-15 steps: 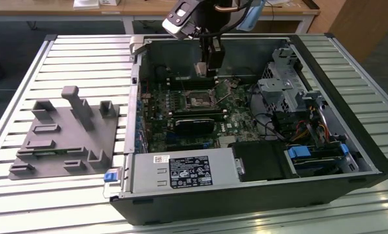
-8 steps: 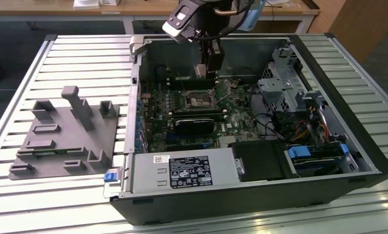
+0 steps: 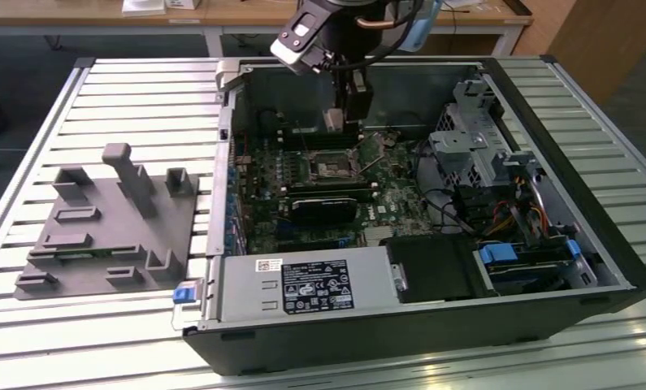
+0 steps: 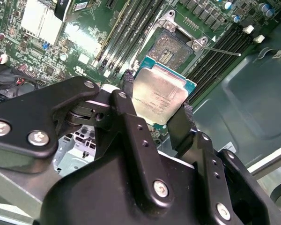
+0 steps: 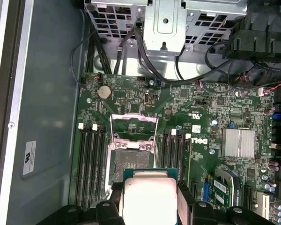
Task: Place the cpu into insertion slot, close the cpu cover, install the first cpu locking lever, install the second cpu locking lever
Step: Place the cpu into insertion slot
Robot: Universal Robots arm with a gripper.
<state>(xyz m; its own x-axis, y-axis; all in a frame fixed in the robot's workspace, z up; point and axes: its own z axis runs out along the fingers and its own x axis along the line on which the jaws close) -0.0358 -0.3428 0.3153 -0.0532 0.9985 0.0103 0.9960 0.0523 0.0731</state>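
Silver-grey metal tops the cpu (image 4: 161, 96), a small square chip with a green rim. It is pinched at opposite edges between the black fingers (image 4: 126, 101) of the gripper (image 4: 157, 101), just short of the open insertion slot (image 4: 171, 47) and apart from it. The cpu cover (image 5: 133, 117) stands raised. The open computer case (image 3: 409, 341) lies on a slatted metal table (image 3: 138, 89); a wooden desk (image 3: 84, 16) stands far behind.

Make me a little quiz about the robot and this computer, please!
1. True or false: the cpu already sits in the insertion slot.
2. What is the gripper shut on? A) a cable B) the cpu C) nothing
3. Fill in: the grey rack lies on the exterior view's ____ of the computer case.
Key: 1 false; 2 B; 3 left.
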